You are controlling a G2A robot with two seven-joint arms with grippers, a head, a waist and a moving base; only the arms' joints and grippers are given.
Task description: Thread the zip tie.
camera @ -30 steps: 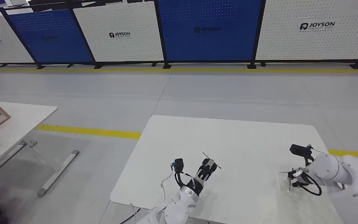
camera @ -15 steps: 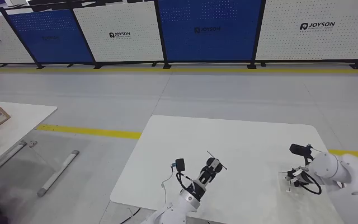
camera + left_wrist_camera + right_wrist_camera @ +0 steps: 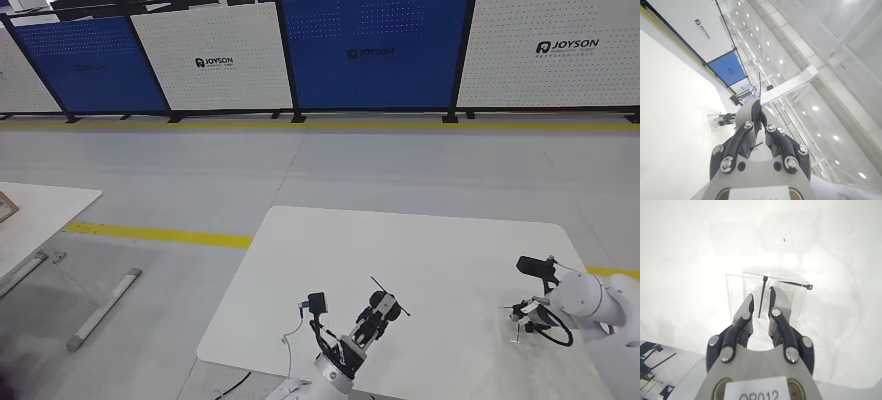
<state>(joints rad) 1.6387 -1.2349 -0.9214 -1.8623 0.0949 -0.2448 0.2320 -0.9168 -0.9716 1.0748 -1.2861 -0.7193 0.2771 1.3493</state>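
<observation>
- A black zip tie (image 3: 759,85) is clamped between the closed fingers (image 3: 755,113) of the left gripper (image 3: 759,116). Its thin strap stands out straight past the fingertips, and a short end pokes out behind the pads.
- The left gripper holds this zip tie above the table (image 3: 420,250), close to the front edge and a little left of that edge's middle.
- The right gripper (image 3: 761,292) hangs near the table's right edge, toward the front right corner. Its fingers are apart and grip nothing.
- Directly under the right gripper, a clear box (image 3: 728,294) stands on the table with its top open.
- A second zip tie (image 3: 762,296) stands in the box. Its square head is up at the far rim and its strap runs down through the gap between the two open fingers. It seems to hang free of both pads, though the angle makes that hard to confirm.
- A third zip tie (image 3: 797,284) lies slanted across the box's rim, with its head sticking out past the side wall.
- A small dark speck (image 3: 784,239) lies on the table beyond the box, well apart from it.
- Past the table's far edge is a grey floor with a yellow line (image 3: 150,235). Beyond that stands a row of blue and white perforated panels (image 3: 375,55).
</observation>
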